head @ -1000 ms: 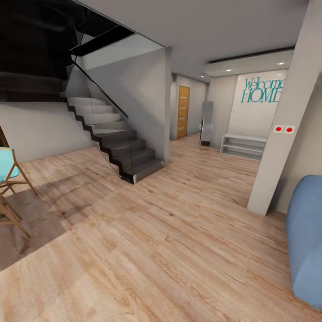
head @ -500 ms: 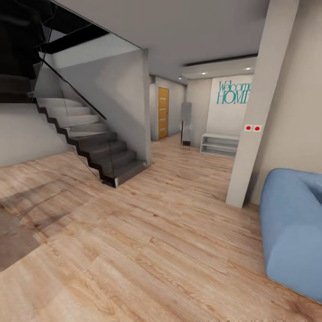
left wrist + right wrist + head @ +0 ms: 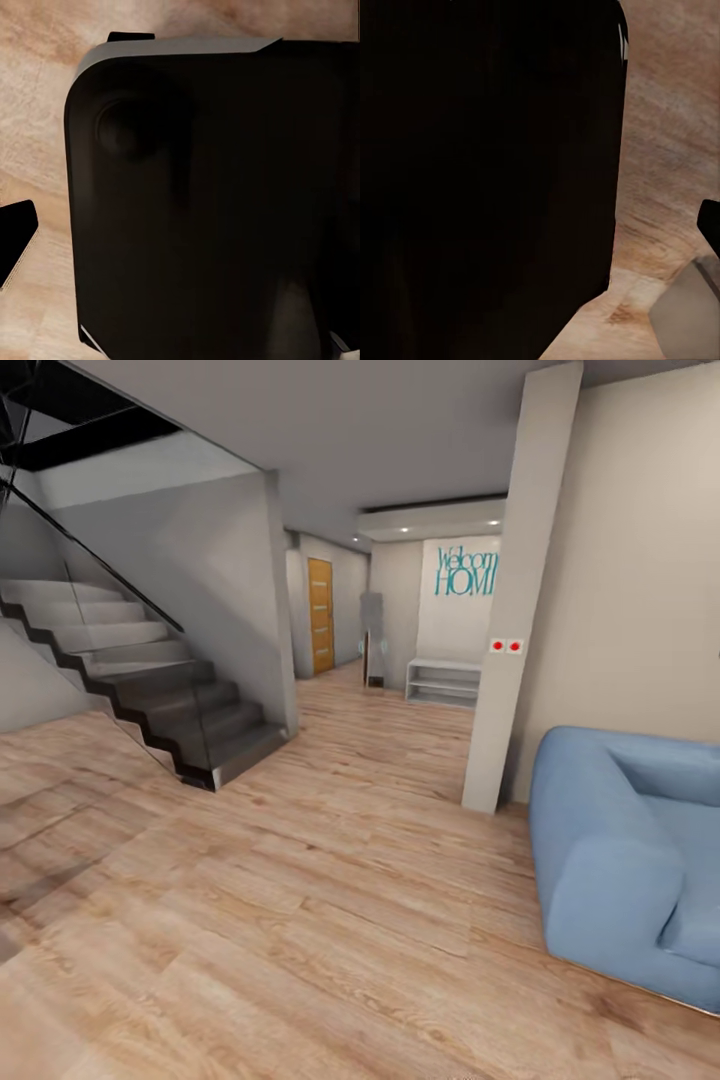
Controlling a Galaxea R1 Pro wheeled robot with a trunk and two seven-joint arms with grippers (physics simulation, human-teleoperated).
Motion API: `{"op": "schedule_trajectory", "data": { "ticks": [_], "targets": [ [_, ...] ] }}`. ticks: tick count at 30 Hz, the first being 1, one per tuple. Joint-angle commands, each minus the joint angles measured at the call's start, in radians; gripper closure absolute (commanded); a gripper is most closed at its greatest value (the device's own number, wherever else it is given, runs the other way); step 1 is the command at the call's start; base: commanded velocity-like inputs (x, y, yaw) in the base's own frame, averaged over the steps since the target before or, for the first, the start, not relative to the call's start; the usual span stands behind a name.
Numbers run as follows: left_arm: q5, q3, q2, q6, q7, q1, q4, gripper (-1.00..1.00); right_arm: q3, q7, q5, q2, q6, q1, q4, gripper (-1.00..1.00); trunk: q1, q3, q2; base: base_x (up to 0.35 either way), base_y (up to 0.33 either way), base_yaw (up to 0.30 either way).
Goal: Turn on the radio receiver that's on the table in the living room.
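Head view is taking in an open room with a light wood plank floor (image 3: 330,920) running from the foreground back into a hallway. A dark staircase (image 3: 150,700) with a glass side panel is rising at the left. A white pillar (image 3: 515,610) carrying two red round switches (image 3: 505,646) is standing right of centre, and the end of a blue sofa (image 3: 620,850) is sitting on the floor at the right edge, just beside the pillar's base. Far back, a wooden door (image 3: 320,615), a low white shelf unit (image 3: 443,682) and teal "Welcome HOME" lettering (image 3: 465,572) on the wall are showing.

Left wrist view is looking down on a large black rounded housing (image 3: 210,202) with a pale upper edge, wood flooring showing beyond it.

Right wrist view is presenting a black body (image 3: 487,172) across most of the frame, with wood grain floor and a pale grey corner (image 3: 686,311) beside it.

State of either tool: cannot tell, as no fingers are discernible. Radio receiver and tabletop: location cannot be determined from these views.
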Motion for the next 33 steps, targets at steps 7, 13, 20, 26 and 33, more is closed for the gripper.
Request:
{"op": "schedule_trajectory", "data": {
  "ticks": [7,13,20,26,33],
  "targets": [
    [-0.001,-0.001,0.0,-0.001,0.0,0.0,0.0,-1.0,0.0,0.0,0.0,0.0,0.0,0.0,0.0,-1.0,0.0,0.004,0.0,0.0,0.0,-0.286],
    [-0.001,-0.003,0.001,-0.002,0.0,0.0,0.001,-1.0,0.0,0.0,0.0,0.0,0.0,0.0,0.0,-1.0,0.0,0.007,0.0,0.0,0.0,-0.286],
    [-0.006,-0.004,0.001,-0.003,0.0,0.0,0.002,-1.0,0.0,0.0,0.0,0.0,0.0,0.0,0.0,-1.0,0.0,0.011,0.0,0.0,0.0,-0.286],
    [-0.002,-0.003,0.002,-0.001,0.0,0.0,0.003,-1.0,0.0,0.0,0.0,0.0,0.0,0.0,0.0,-1.0,0.0,0.015,0.0,0.0,0.0,-0.286],
    [-0.001,-0.002,0.002,-0.001,0.0,0.0,0.004,-1.0,0.0,0.0,0.0,0.0,0.0,0.0,0.0,-1.0,0.0,0.019,0.0,0.0,0.0,-0.286]
  ]
}}
